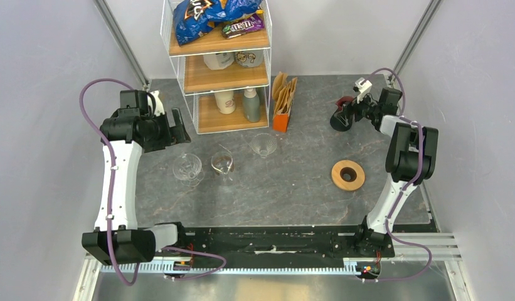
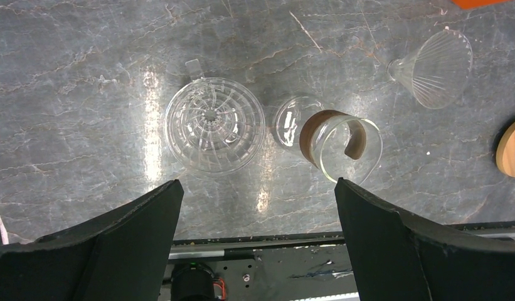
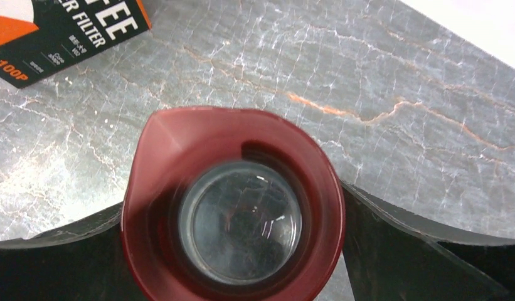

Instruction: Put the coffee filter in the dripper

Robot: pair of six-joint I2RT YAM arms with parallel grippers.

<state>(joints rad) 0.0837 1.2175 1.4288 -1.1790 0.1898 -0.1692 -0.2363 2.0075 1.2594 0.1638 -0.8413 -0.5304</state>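
Note:
Brown paper coffee filters stand in an orange and black box at the back centre; the box's corner shows in the right wrist view. My right gripper is at the back right, starting to close around a dark red dripper with a clear bottom, its open fingers on both sides. My left gripper is open and empty, above a clear glass dripper, which also shows in the top view.
A glass carafe with a brown collar stands right of the glass dripper. A glass cone lies beyond it. A wooden ring lies at the right. A wire shelf rack with snacks and bottles stands at the back.

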